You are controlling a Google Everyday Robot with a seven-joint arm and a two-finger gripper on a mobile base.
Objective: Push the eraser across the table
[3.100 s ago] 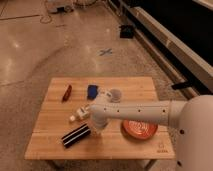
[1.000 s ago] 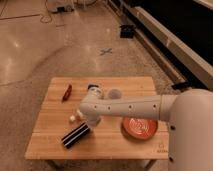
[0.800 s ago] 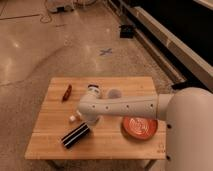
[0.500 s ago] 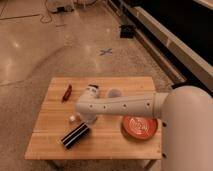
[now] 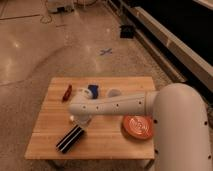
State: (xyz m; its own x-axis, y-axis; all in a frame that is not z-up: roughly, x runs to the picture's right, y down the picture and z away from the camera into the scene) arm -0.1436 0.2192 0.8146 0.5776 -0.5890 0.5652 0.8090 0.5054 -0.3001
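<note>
The eraser [image 5: 70,138], a black oblong block with white lengthwise stripes, lies at a slant near the front left of the wooden table [image 5: 107,145]. My gripper [image 5: 79,120] is at the end of the white arm reaching in from the right. It is low over the table, just behind and right of the eraser's far end. A small white piece, probably the tube [image 5: 72,118], shows at the gripper's left side and is mostly hidden by it.
A small blue block [image 5: 92,91] and a red object [image 5: 66,92] lie at the back left. A white cup [image 5: 114,93] stands at the back middle. An orange plate [image 5: 138,126] sits at the right. The arm [image 5: 120,104] crosses the table's middle.
The arm has swung left and toward the front, bringing the gripper close to the eraser's far end. The eraser has shifted slightly toward the front left.
</note>
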